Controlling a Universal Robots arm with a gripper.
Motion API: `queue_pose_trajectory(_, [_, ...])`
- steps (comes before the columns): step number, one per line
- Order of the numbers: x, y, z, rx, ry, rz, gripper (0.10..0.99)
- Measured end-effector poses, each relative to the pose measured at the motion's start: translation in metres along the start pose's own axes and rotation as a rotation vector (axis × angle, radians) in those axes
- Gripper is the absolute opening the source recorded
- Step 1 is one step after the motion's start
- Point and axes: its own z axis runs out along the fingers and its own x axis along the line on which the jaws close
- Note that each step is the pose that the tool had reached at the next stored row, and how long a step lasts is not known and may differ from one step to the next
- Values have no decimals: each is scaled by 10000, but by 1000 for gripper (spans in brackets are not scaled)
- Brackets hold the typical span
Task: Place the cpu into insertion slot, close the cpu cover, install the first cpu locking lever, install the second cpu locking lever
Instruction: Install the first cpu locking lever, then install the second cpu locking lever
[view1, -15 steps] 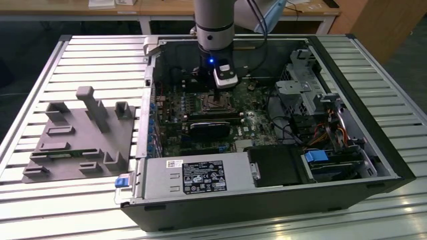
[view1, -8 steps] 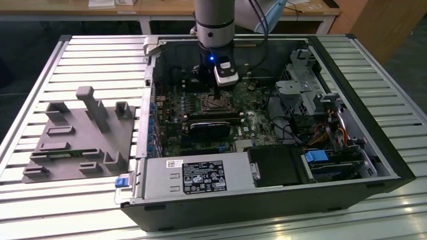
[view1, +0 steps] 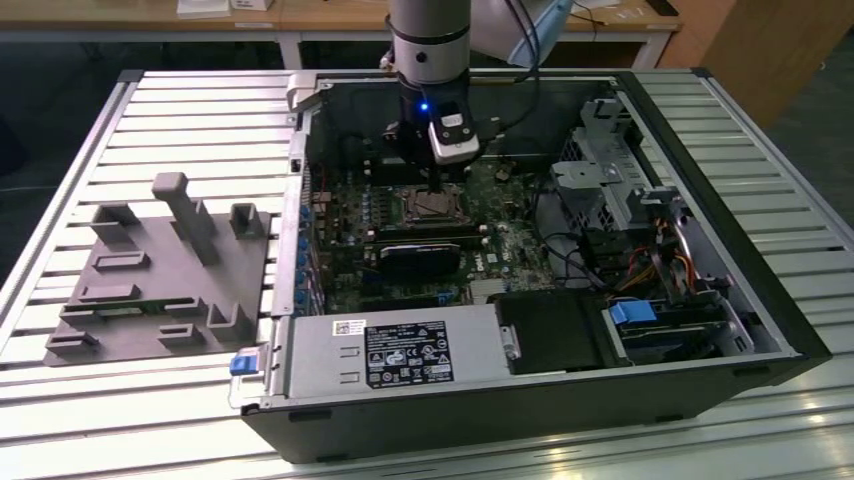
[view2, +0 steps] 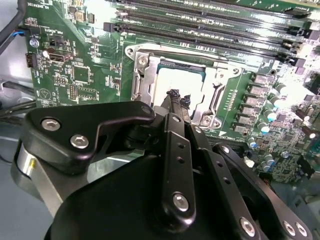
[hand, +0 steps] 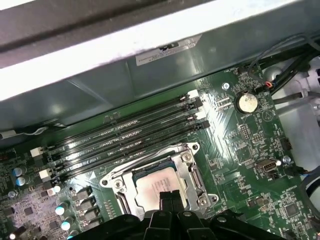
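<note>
The cpu (hand: 152, 186) shows its dull silver top inside the insertion slot (view1: 430, 205) on the green board. The silver cpu cover (hand: 189, 167) lies flat around it, its window framing the chip. In the second wrist view the cpu (view2: 187, 80) sits in the cover (view2: 145, 75) the same way. My gripper (view2: 177, 97) hangs straight over the chip with its black fingers pressed together and nothing between them; the tips (hand: 170, 196) are at or just above the chip's top. The gripper (view1: 447, 180) stands inside the open computer case. The locking levers can be made out.
Long black memory slots (hand: 125, 135) run beside the socket, toward the case wall (hand: 150, 75). A coin battery (hand: 245, 102) sits on the board. A dark rounded block (view1: 414, 258), a power supply (view1: 387, 355) and a drive cage (view1: 627, 190) surround the socket. A grey fixture (view1: 154, 270) lies outside the case.
</note>
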Motion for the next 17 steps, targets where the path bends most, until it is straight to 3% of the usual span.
queue_pose_trajectory(10, [-1,-5,-2,11,-2,-1,102])
queue_pose_trajectory(17, [-30,-82,-1,31,-12,-2,102])
